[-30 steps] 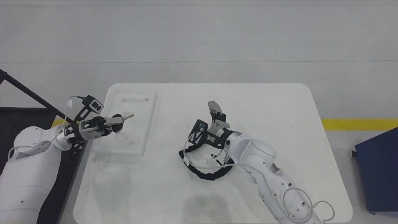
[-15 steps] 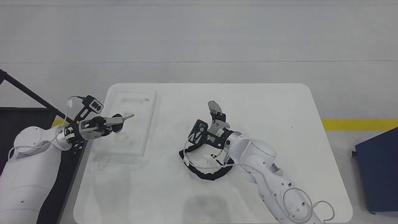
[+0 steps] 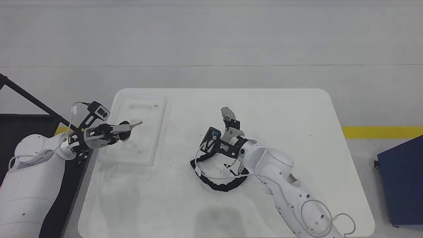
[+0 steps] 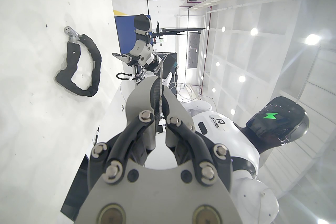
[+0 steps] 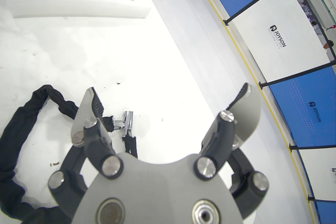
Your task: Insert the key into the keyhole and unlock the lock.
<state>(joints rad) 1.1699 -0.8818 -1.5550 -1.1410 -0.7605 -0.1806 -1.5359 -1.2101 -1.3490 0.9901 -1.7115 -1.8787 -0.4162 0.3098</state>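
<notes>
We saw two arms over the surface. The left arm came in high across the left edge, its wrist roughly level, and the left gripper sat above the middle of the foam tray. Its fingers were pressed narrowly together on the one key, whose thin blade stuck out past the fingertips toward the middle of the surface.

The right arm was bent in from the near edge, with the right gripper pointing toward the far edge. Its fingers were spread wide and held nothing.

We counted one lock, a black sleeved loop lying flat near the middle of the surface, below the right wrist. Its metal cylinder lay on the surface, well below the raised right gripper. We counted one tray, set at the far left corner.
</notes>
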